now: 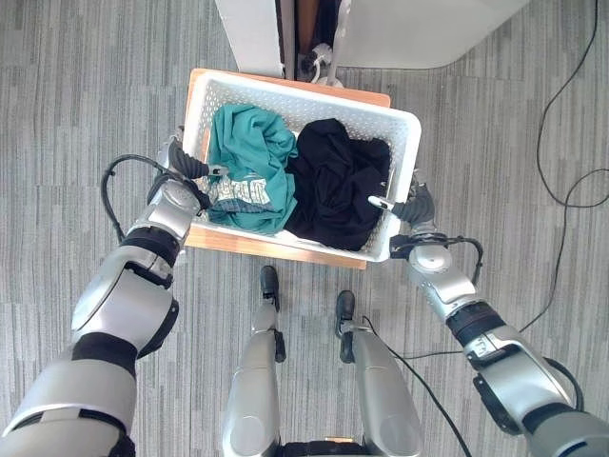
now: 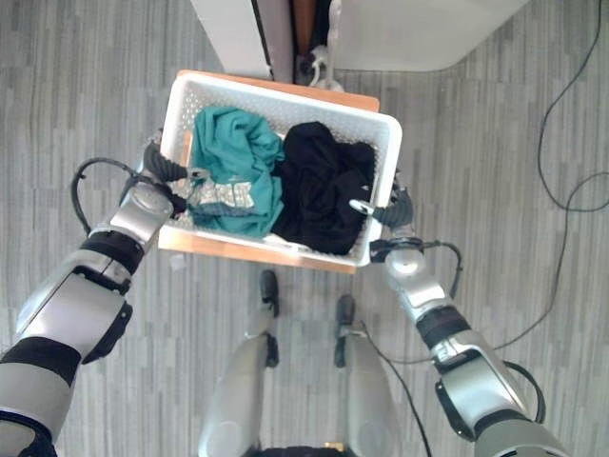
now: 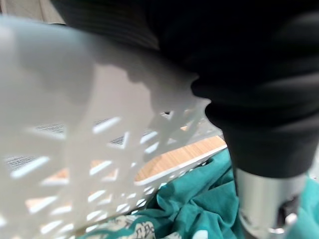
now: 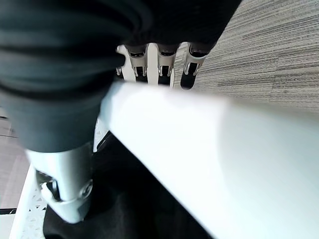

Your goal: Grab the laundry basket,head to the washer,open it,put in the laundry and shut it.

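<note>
A white perforated laundry basket (image 1: 314,95) stands on a low wooden board (image 1: 276,249) in front of me. Inside lie a teal garment (image 1: 249,162) on the left and a black garment (image 1: 338,181) on the right. My left hand (image 1: 186,167) is open around the basket's left rim, its thumb (image 3: 266,199) inside over the teal cloth (image 3: 199,204). On the other side my right hand (image 1: 414,208) is open around the right rim (image 4: 224,144), with fingers (image 4: 191,67) down the outer wall and thumb (image 4: 70,189) inside by the black cloth (image 4: 134,209).
Just beyond the basket stand a large white appliance (image 1: 419,29) and a white panel (image 1: 252,33), with a narrow dark gap between them. Grey striped carpet (image 1: 86,95) lies open on both sides of the board.
</note>
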Controlling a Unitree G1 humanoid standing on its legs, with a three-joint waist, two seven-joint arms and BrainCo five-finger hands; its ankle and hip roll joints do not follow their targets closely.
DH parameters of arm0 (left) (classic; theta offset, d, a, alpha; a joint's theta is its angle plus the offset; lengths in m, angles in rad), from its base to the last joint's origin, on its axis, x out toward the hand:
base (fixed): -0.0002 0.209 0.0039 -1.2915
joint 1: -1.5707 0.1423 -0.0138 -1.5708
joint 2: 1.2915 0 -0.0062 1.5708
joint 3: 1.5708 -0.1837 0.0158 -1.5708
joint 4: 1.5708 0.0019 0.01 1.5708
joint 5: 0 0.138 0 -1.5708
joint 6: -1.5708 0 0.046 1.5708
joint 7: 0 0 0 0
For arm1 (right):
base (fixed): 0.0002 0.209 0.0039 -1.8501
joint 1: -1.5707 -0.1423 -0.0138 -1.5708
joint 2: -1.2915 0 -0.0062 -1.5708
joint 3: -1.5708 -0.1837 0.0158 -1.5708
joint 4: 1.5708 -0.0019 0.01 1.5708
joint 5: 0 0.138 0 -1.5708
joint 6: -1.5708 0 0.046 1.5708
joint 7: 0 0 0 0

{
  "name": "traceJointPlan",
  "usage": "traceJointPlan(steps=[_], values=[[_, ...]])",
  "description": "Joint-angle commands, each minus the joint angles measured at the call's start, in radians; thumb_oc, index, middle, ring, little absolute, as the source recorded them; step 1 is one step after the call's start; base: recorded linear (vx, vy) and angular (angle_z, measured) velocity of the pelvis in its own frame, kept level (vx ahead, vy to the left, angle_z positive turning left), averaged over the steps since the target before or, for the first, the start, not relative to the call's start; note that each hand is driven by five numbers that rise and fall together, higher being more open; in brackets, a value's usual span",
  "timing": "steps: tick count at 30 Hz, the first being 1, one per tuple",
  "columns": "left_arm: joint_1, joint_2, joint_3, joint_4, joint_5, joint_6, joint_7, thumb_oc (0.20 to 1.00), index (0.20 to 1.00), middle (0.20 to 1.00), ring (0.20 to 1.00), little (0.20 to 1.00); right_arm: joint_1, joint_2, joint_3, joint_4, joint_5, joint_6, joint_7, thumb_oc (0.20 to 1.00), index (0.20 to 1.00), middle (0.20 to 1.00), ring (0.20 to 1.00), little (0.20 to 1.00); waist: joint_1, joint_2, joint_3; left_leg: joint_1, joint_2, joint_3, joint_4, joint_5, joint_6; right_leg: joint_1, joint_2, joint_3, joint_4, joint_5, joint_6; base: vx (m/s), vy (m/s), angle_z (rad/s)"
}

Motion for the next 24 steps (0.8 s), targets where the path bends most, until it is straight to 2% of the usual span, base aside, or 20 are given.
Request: traceJointPlan(steps=[1,11,12,13,14,15,16,17,24], values=[[-0.048,-0.078,-0.013,0.007,-0.009,-0.015,0.019,1.0,1.0,1.0,1.0,1.0,-0.016,0.053,0.008,0.046,-0.018,0.062,-0.031,1.0,1.0,1.0,1.0,1.0,0.016,0.005,0.004,-0.01,0.024,-0.025,0.177,-0.217,-0.006,0.056,-0.093,-0.011,-0.244,0.17,0.06,0.02,0.074,-0.02],[-0.01,-0.075,-0.012,-0.048,-0.019,-0.012,0.036,1.0,1.0,1.0,1.0,1.0,-0.005,0.114,0.023,0.064,0.083,0.057,-0.012,1.0,1.0,1.0,1.0,1.0,0.029,-0.003,0.007,-0.025,0.004,-0.016,0.224,-0.254,0.01,0.057,-0.113,0.0,-0.233,0.175,0.069,0.03,0.069,-0.02],[-0.006,-0.074,-0.01,-0.055,-0.018,-0.011,0.037,0.853,0.853,0.853,0.853,0.853,-0.001,0.114,0.026,0.059,0.084,0.058,-0.008,1.0,1.0,1.0,1.0,1.0,0.03,-0.004,0.007,-0.027,0.003,-0.015,0.227,-0.257,0.012,0.056,-0.114,0.001,-0.232,0.175,0.07,0.02,0.037,-0.03],[-0.006,-0.074,-0.01,-0.056,-0.018,-0.011,0.037,0.576,0.576,0.576,0.576,0.576,-0.001,0.114,0.026,0.058,0.084,0.058,-0.008,1.0,1.0,1.0,1.0,1.0,0.03,-0.004,0.007,-0.027,0.003,-0.015,0.228,-0.257,0.012,0.056,-0.114,0.001,-0.232,0.175,0.07,0.02,0.048,-0.05],[-0.005,-0.072,-0.008,-0.057,-0.019,-0.011,0.038,0.2,0.2,0.2,0.2,0.2,0.004,0.114,0.041,0.052,0.096,0.061,0.008,1.0,1.0,1.0,1.0,1.0,0.03,-0.008,0.007,-0.031,0.001,-0.013,0.237,-0.262,0.016,0.052,-0.117,0.002,-0.23,0.176,0.07,0.02,0.045,-0.03],[-0.003,-0.066,-0.01,-0.056,-0.011,-0.01,0.035,0.2,0.2,0.2,0.2,0.2,0.007,0.111,0.048,0.041,0.1,0.062,0.016,0.63,0.63,0.63,0.63,0.63,0.031,-0.012,0.007,-0.034,0.0,-0.012,0.238,-0.263,0.017,0.049,-0.118,0.003,-0.229,0.178,0.072,0.03,0.053,-0.02],[-0.002,-0.062,-0.013,-0.059,-0.006,-0.011,0.034,0.2,0.2,0.2,0.2,0.2,0.013,0.108,0.055,0.032,0.101,0.062,0.026,0.63,0.63,0.63,0.63,0.63,0.031,-0.014,0.007,-0.036,0.0,-0.011,0.24,-0.264,0.017,0.047,-0.12,0.003,-0.229,0.179,0.072,0.04,0.043,-0.04],[0.002,-0.043,-0.022,-0.082,0.013,-0.013,0.031,0.2,0.2,0.2,0.2,0.2,0.03,0.1,0.065,0.018,0.123,0.058,0.048,0.2,0.2,0.2,0.2,0.2,0.032,-0.019,0.007,-0.039,-0.001,-0.009,0.244,-0.266,0.019,0.044,-0.121,0.005,-0.229,0.18,0.073,0.03,0.027,-0.05],[0.045,0.004,0.007,-0.184,0.018,-0.031,0.043,0.2,0.2,0.2,0.2,0.2,0.073,0.085,0.054,-0.047,0.15,0.031,0.057,0.2,0.2,0.2,0.2,0.2,0.033,-0.028,0.007,-0.046,-0.001,-0.007,0.248,-0.272,0.02,0.04,-0.125,0.003,-0.232,0.183,0.074,0.01,0.005,-0.01]])
